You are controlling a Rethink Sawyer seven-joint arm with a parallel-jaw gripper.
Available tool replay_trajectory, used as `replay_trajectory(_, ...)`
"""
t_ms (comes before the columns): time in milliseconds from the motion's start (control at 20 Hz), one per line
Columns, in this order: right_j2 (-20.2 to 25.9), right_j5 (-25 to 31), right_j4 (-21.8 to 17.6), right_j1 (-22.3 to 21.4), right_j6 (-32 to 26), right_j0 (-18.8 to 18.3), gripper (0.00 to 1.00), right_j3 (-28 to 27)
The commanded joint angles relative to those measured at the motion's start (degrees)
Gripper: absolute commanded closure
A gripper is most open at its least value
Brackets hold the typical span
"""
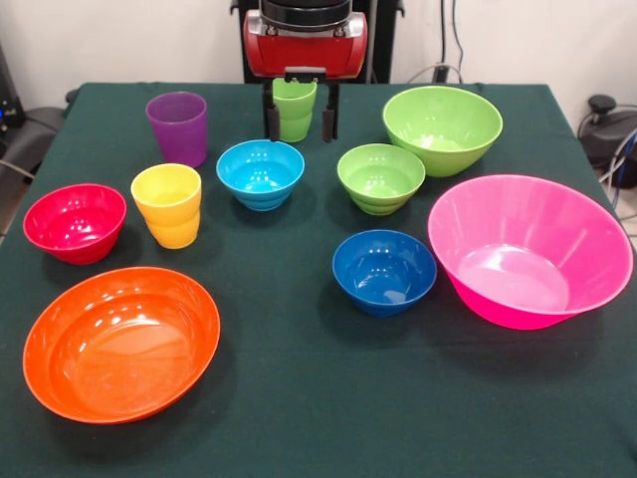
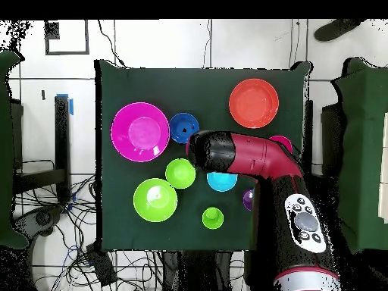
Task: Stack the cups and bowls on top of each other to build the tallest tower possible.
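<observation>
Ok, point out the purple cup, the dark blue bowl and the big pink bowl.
purple cup [image 1: 177, 127], front view, its side wall.
dark blue bowl [image 1: 383, 270], front view, its inside.
big pink bowl [image 2: 139, 132], overhead view, its inner floor.

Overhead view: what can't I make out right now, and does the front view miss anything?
- Overhead: yellow cup fully hidden under the arm; the hand too.
- Overhead: red bowl and purple cup show only slivers beside the arm.
- Front: arm cut off by the top edge; hand overlaps the lime green cup's sides.
</observation>
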Motion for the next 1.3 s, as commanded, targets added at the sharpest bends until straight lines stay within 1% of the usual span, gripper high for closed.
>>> replay_trajectory(50,4.7,6.4,-0.3,2.4,-0.5,-0.2,0.00,-1.4)
replay_trajectory(950,4.9,5.5,-0.5,2.9,-0.5,-0.3,0.00,-1.2)
replay_trajectory(1300,4.9,5.5,-0.3,2.4,-0.3,-0.3,0.00,-0.7)
